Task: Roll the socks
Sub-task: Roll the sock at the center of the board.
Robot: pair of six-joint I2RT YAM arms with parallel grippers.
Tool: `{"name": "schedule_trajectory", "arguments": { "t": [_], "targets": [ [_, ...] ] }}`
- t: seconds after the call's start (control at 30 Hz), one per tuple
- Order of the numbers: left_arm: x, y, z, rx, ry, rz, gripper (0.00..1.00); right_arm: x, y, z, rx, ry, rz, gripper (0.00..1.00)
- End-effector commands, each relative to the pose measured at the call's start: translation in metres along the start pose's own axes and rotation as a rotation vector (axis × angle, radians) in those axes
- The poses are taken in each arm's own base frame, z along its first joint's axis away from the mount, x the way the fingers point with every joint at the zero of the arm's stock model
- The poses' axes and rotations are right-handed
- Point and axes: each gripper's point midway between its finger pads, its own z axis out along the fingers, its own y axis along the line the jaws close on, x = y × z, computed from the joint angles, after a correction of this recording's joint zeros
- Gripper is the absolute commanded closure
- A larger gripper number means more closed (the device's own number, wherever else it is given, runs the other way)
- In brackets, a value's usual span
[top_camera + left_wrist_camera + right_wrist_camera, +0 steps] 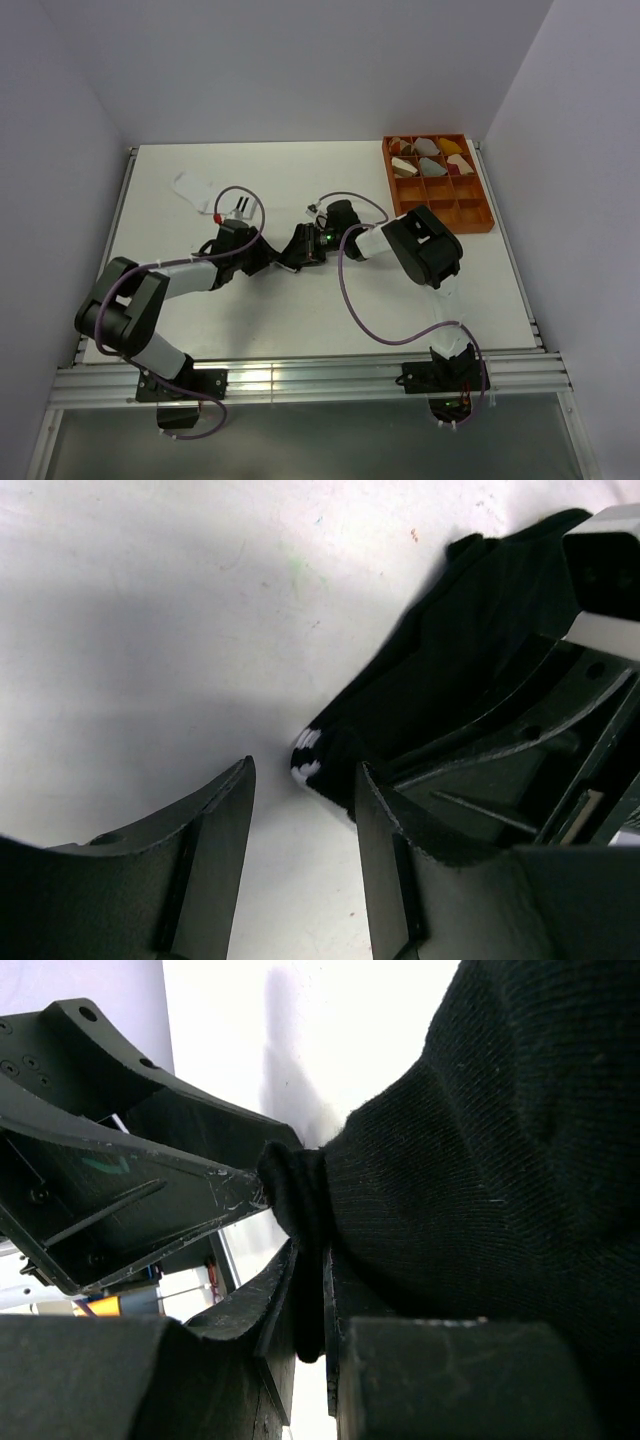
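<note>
Logging white sock (pixel 198 188) well apart behind left gripper (pixel 306 770). Jaws parted, empty, striped cuff tip of black sock (pixel 470 630) just at fingertips. Right gripper (pixel 308 1300) clenched on thin fold of same sock. Risk: fold slipping from narrow pinch; left closing short of cuff, grabbing nothing.

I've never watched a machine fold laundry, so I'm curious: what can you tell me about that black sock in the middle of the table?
The black sock looks like soft ribbed knit, with thin white stripes at one end. It lies bunched, not flat, on the white table. The right gripper is shut on a fold of it, pinching the fabric. Its striped end sits just ahead of the open left gripper, which is not holding it.
</note>
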Motion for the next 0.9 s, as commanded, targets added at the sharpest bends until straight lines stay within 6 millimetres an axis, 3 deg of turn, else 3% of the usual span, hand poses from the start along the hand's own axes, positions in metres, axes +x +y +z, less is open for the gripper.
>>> {"name": "schedule_trajectory", "arguments": {
  "t": [0.0,0.7,0.87],
  "targets": [
    [-0.007,-0.006,0.006,0.005,-0.03,-0.021,0.5,0.019,-0.03,0.002,0.064,0.031,0.069,1.0],
    [0.032,0.019,0.021,-0.113,0.105,-0.002,0.57,0.015,-0.045,-0.001,0.163,-0.035,-0.014,1.0],
    [0.033,0.024,0.019,-0.139,0.107,-0.008,0.57,0.013,-0.045,-0.001,0.188,-0.054,-0.03,1.0]
  ]
}}
